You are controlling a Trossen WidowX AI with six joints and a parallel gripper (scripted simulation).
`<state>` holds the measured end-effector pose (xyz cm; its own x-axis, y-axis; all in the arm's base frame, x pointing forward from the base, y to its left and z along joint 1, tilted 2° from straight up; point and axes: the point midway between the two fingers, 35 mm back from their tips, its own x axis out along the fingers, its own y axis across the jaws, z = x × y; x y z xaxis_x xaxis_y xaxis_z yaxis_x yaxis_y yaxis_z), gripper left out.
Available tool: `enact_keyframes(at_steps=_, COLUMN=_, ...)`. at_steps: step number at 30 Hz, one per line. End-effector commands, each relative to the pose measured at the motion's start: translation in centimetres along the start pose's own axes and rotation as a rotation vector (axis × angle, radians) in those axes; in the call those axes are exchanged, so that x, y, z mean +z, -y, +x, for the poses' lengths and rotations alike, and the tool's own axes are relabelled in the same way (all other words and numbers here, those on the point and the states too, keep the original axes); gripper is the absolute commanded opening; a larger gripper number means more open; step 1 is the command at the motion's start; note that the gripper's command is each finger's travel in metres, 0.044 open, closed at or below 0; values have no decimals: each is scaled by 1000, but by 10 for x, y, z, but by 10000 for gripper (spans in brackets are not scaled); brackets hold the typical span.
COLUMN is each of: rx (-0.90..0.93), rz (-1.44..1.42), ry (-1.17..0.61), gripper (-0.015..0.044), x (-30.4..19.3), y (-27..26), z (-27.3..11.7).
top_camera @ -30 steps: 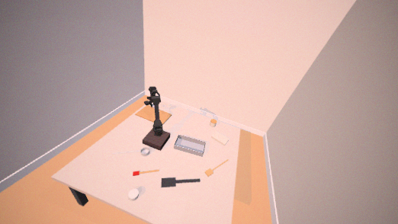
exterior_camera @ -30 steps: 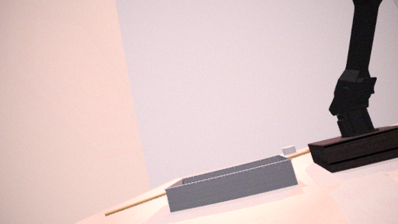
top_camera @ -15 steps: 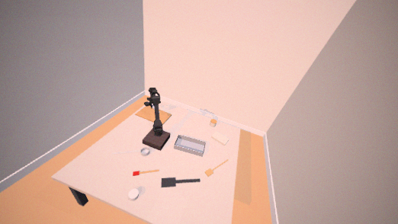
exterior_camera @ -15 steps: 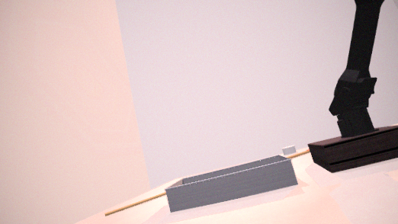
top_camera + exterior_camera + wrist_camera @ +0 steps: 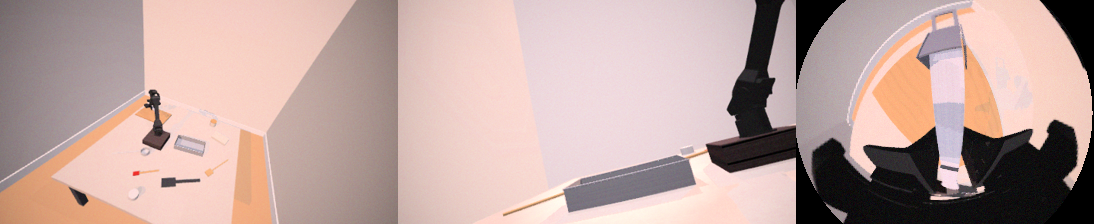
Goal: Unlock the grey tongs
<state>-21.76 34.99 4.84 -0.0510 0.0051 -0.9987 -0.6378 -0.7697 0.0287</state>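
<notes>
My gripper (image 5: 146, 104) (image 5: 950, 134) is shut on the grey tongs (image 5: 948, 90), high above the table near the wooden board (image 5: 143, 114) (image 5: 898, 92). In the wrist view the tongs run away from the fingers as one long pale strip, with a wider grey block and a square loop at the far end. Whether their arms are parted cannot be told. The board lies behind and below them in that view. The roasting tin (image 5: 188, 150) (image 5: 630, 191) stands with nothing across it. The tongs cannot be made out in the top and exterior views.
The arm's dark base (image 5: 155, 139) (image 5: 756, 150) stands between the board and the tin. A small round metal dish (image 5: 145, 152), a red-ended brush (image 5: 136, 173), a black spatula (image 5: 168, 182), a wooden spatula (image 5: 209, 172), a white round item (image 5: 133, 194), a pale block (image 5: 219, 138) and an orange-topped pot (image 5: 213, 123) are on the table.
</notes>
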Motion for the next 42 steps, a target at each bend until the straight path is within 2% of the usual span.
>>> enact_keyframes(at_steps=1, rx=-5, rz=-1, ry=-4, gripper=-150, x=-1, y=1, z=6)
enact_keyframes(at_steps=14, rx=-5, rz=-1, ry=-4, gripper=-150, x=-2, y=0, z=22)
enact_keyframes(at_steps=36, rx=1, rz=-2, ry=-3, gripper=427, x=-2, y=-1, z=21)
enact_keyframes(at_steps=42, rx=2, rz=-2, ry=-2, gripper=440, x=2, y=-23, z=11)
